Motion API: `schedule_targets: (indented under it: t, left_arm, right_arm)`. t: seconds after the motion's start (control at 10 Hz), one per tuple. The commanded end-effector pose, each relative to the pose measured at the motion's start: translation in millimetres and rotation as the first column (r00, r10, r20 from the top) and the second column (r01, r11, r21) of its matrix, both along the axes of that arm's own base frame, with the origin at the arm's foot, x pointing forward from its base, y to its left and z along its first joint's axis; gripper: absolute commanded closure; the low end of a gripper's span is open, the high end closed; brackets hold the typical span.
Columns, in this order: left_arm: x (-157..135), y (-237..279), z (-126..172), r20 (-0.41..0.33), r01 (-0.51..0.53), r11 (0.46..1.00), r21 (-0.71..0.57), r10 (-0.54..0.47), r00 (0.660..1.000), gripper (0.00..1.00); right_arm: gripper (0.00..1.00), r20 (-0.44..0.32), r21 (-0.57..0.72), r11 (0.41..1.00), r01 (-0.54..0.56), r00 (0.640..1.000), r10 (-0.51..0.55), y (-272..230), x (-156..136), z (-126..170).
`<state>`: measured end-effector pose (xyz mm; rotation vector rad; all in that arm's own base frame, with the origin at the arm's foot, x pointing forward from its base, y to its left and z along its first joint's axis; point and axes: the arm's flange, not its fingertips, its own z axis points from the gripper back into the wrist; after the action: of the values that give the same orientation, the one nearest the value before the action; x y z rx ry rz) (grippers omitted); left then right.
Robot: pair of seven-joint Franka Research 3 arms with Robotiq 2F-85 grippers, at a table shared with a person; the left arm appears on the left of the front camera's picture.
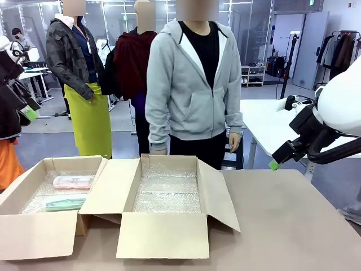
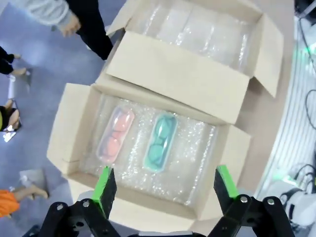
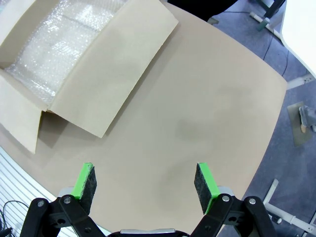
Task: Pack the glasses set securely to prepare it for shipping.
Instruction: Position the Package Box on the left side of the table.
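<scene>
The glasses set lies in the left cardboard box (image 1: 34, 231) on bubble wrap: a pale pink case (image 1: 72, 182) (image 2: 115, 134) and beside it a mint green case (image 1: 65, 203) (image 2: 160, 142). My left gripper (image 2: 163, 185) hangs high above that box, open, with nothing between its green pads; it also appears at the left edge of the front view (image 1: 28, 112). My right gripper (image 3: 144, 180) is open and empty over bare table, raised at the right (image 1: 276, 162). A second open box (image 1: 163, 234) lined with bubble wrap (image 1: 168, 192) stands in the middle.
A person in a grey hoodie (image 1: 192, 84) stands at the far edge behind the middle box, hands down. The box flaps (image 3: 108, 74) spread outward onto the brown table (image 1: 293, 226), whose right half is bare. Clothed mannequins and one other person stand farther back.
</scene>
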<state>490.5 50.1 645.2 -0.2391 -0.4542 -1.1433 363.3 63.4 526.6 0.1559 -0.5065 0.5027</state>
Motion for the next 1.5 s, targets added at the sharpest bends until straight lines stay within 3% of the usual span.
schedule_targets:
  t: [0.0,0.1,1.4]
  left_arm:
    - [-8.4,1.3,3.8,-0.024,-0.004,0.999,-0.052,0.003,1.000,0.00]
    - [0.0,0.0,0.0,0.000,0.000,1.000,0.000,0.000,1.000,0.00]
    - [0.0,0.0,0.0,0.000,0.000,1.000,0.000,0.000,1.000,0.00]
  right_arm:
    - [0.00,-0.010,-0.005,1.000,0.014,1.000,-0.014,1.7,-1.4,1.7]
    - [0.00,-0.010,-0.005,1.000,0.014,1.000,-0.014,1.7,-1.4,1.7]
    - [0.00,-0.010,-0.005,1.000,0.014,1.000,-0.014,1.7,-1.4,1.7]
